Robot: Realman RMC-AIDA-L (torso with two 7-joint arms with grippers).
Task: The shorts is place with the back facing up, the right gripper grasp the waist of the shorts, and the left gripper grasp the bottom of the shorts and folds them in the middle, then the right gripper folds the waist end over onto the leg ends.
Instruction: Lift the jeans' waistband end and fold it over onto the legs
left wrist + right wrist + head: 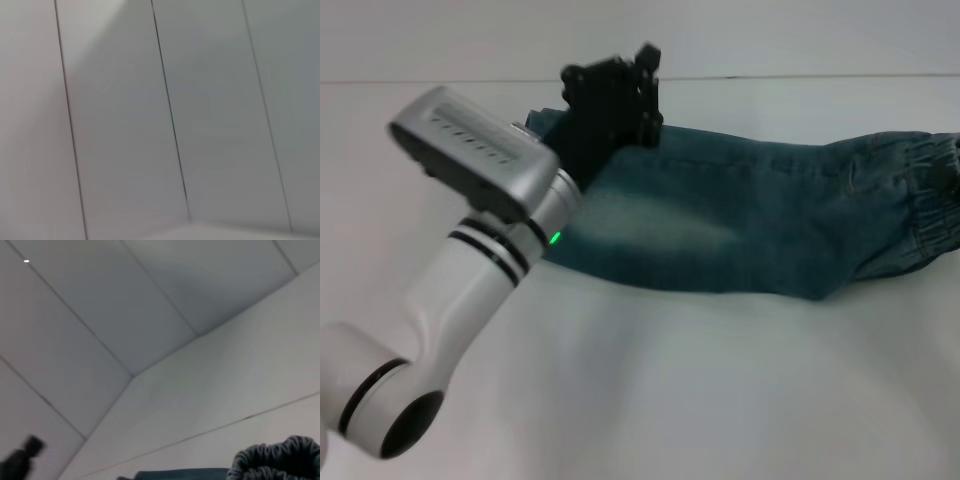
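Shorts (740, 225) lie folded lengthwise on the white table (720, 400), gathered waist (930, 195) at the robot's right, leg ends under the left gripper (615, 100). That gripper is held above the hem end; whether its fingers are shut, cannot tell. Right gripper barely in sight; its wrist view catches the ruched waistband (277, 460).

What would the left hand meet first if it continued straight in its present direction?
Probably the wall: the left hand is held above the shorts' leg end and points towards the wall, though depth is unclear.
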